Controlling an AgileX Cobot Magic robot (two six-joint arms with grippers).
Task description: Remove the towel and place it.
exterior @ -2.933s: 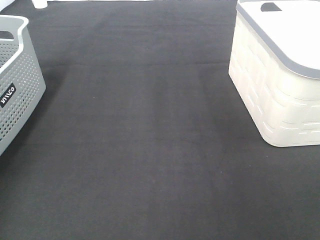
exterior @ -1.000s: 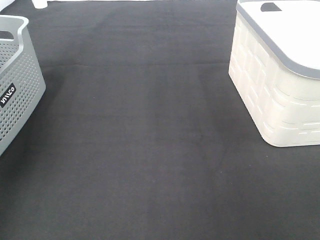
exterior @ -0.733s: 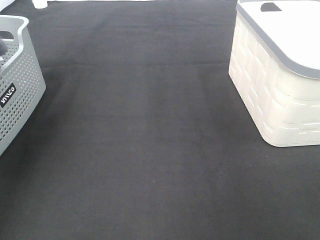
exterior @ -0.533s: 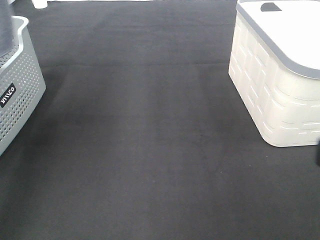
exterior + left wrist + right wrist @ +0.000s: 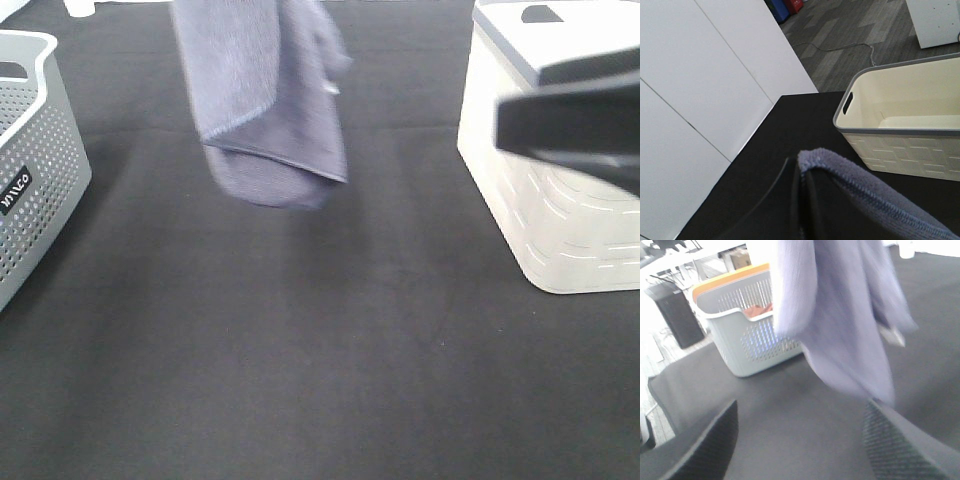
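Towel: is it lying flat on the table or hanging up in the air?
Hanging. The towel droops in loose folds from above, its lower end off the black table, and the shut left gripper pinches its edge.

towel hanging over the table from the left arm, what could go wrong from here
1. The towel hangs bunched from the left gripper by one edge, so it may slip, or land crumpled on the table.
2. It looks blurred, probably swinging, so the open right gripper could miss a loose corner.
3. The right gripper shows in front of the cream bin in the high view and might clip it.
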